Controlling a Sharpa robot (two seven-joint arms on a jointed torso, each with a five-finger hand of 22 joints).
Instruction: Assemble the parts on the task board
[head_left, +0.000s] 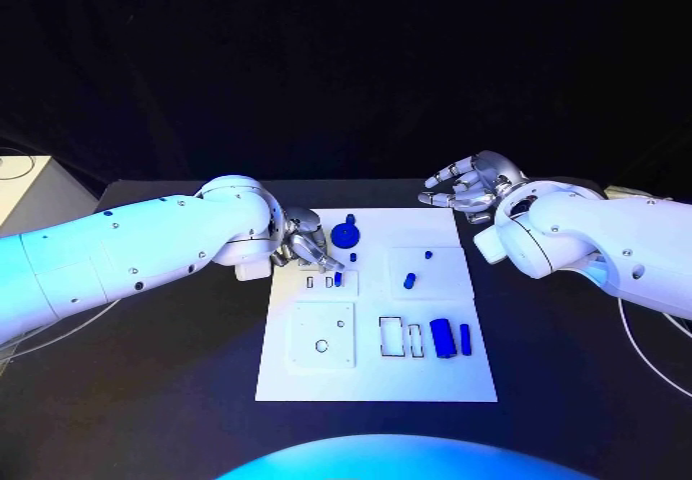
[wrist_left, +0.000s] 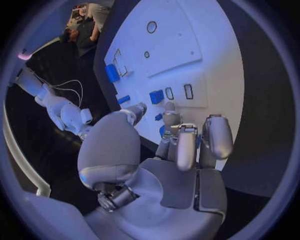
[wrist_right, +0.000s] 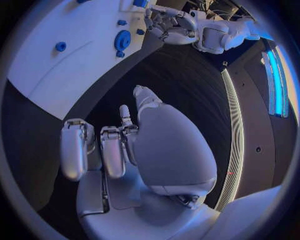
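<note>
While the left hand (head_left: 300, 243) curls low over the task board's (head_left: 378, 385) upper left corner, seemingly reaching for a small blue part, though I cannot tell, the right hand (head_left: 469, 185) hovers loosely spread above the desk (head_left: 173, 350), holding nothing, probably waiting

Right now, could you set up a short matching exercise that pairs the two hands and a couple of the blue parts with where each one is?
Things:
1. left hand
2. right hand
3. round blue part
4. two long blue parts

Places:
A. lying side by side near the task board's near right corner
B. off the board, past its far right corner
C. at the board's far left edge
D. on the board's far end, just right of the left hand

Pairs: 1-C, 2-B, 3-D, 4-A
</note>
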